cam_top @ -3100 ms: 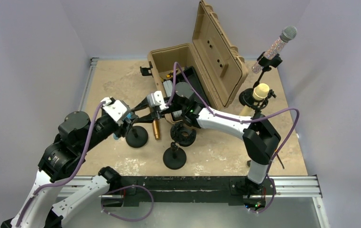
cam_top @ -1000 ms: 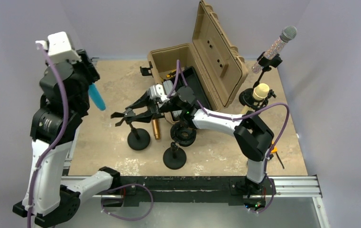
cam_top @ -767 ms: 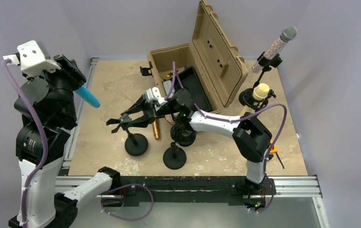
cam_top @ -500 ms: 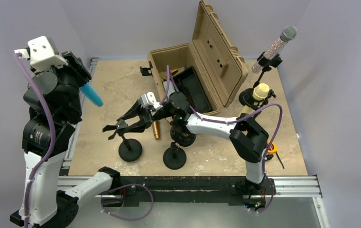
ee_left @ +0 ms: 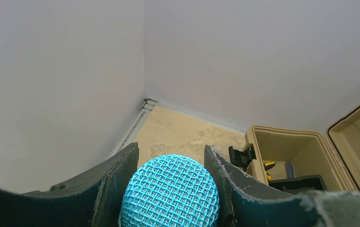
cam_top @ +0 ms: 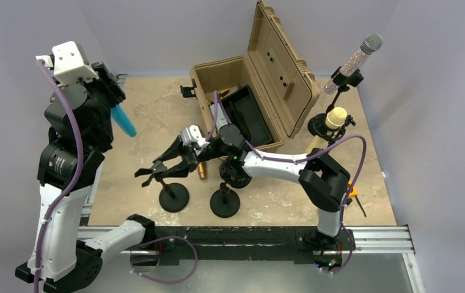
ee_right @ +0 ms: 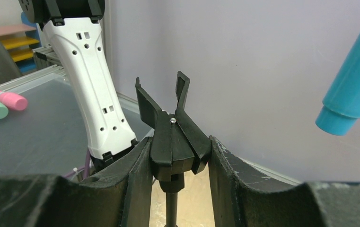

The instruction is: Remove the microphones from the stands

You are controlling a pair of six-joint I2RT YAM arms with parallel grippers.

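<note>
Microphone [cam_top: 123,122] aloft in left gripper [ee_left: 171,156] (arm [cam_top: 65,174] upright)

Turquoise mesh-headed microphone [cam_top: 123,121] in left end effector [ee_left: 171,150], high above left edge of stone-pattern bench [cam_top: 150,110], well apart from black round-based stand [cam_top: 173,196]. Stand near front left, its clip between fingers of right end effector [ee_right: 179,146]. Second black round-based stand [cam_top: 225,203] just right. Open tan plastic case [cam_top: 242,91] behind. Glittery silver-headed microphone [cam_top: 357,60] and cream foam-headed microphone [cam_top: 335,117] on stands right of case.

Blue microphone [cam_top: 123,122] aloft, apart from stand [cam_top: 173,196]
</note>
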